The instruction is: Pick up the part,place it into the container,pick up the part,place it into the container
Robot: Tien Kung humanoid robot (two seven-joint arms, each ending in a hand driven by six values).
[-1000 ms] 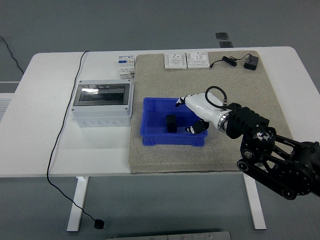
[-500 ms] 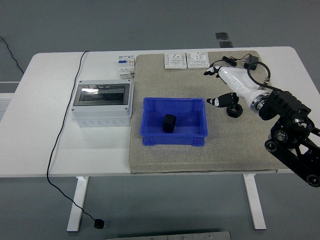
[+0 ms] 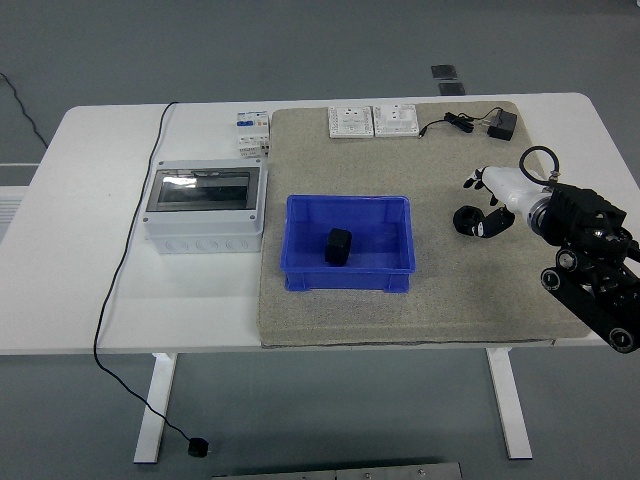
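A: Right hand (image 3: 490, 205) – where, and in what state?

B: Over the right part of the grey mat (image 3: 420, 300), white shell, dark fingers (image 3: 492, 226) curled down beside a small black part (image 3: 466, 220) that lies on the mat. Whether the fingers actually grip the part or only touch it, cannot tell from this view

A: The other part?

B: Black block (image 3: 340, 246), inside the blue container (image 3: 300, 275), roughly centre of its floor, slightly tilted. Container sits on the mat's left half, well apart from the hand

A: Left arm?

B: Not visible

A: Rest of the worktop (image 3: 90, 300)?

B: White. Grey enclosure box (image 3: 205, 232) with a clear lid, just left of the container, off the mat. Behind it a small breaker unit (image 3: 252, 132) at the mat's far left corner. Two white socket plates (image 3: 373, 121) side by side at the mat's far edge. A black adapter (image 3: 503, 125) with its lead near the far right corner. A black cable (image 3: 130, 260) runs from the worktop's back edge down over the front to the floor
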